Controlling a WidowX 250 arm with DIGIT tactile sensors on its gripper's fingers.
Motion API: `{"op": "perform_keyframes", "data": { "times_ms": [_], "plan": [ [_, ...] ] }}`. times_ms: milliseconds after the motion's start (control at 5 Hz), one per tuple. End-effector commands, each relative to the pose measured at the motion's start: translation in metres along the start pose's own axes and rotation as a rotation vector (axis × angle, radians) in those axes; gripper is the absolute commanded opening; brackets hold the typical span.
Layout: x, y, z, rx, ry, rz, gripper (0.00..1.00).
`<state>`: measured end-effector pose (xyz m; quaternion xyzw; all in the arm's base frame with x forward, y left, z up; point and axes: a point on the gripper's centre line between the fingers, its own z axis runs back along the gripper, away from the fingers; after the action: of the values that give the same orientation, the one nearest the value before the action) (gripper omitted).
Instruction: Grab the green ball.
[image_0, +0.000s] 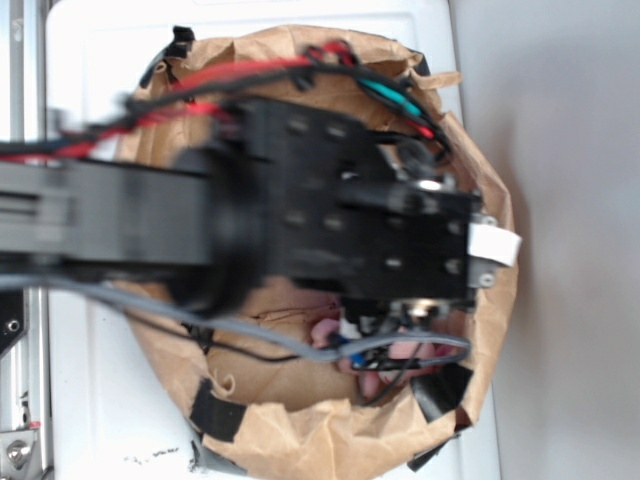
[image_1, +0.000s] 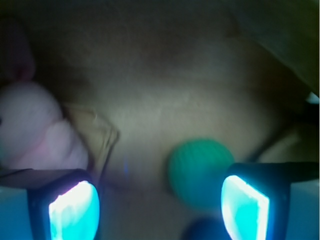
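Note:
In the wrist view the green ball (image_1: 197, 172) lies on the brown paper floor of the bag, just inside the right finger. My gripper (image_1: 160, 207) is open, its glowing pads (image_1: 75, 210) wide apart, and nothing is held between them. The ball sits right of the gap's middle, close to the right pad (image_1: 245, 207); whether it touches is unclear. In the exterior view the arm (image_0: 330, 220) reaches down into the paper bag (image_0: 300, 420) and hides the green ball.
A pink plush (image_1: 35, 130) lies at the left, above the left finger, and shows under the arm (image_0: 325, 330) in the exterior view. A dark blue ball (image_1: 205, 230) sits at the bottom edge, below the green one. Bag walls surround everything.

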<state>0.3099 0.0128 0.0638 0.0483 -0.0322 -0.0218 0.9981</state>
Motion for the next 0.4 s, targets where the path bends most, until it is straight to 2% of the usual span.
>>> {"op": "perform_keyframes", "data": {
  "times_ms": [0,200],
  "plan": [
    [0.0243,0.0034,0.0003,0.013,-0.067,0.028,1.0],
    [0.0292,0.0049,-0.0079,0.037,-0.068,0.032,1.0]
  ]
}}
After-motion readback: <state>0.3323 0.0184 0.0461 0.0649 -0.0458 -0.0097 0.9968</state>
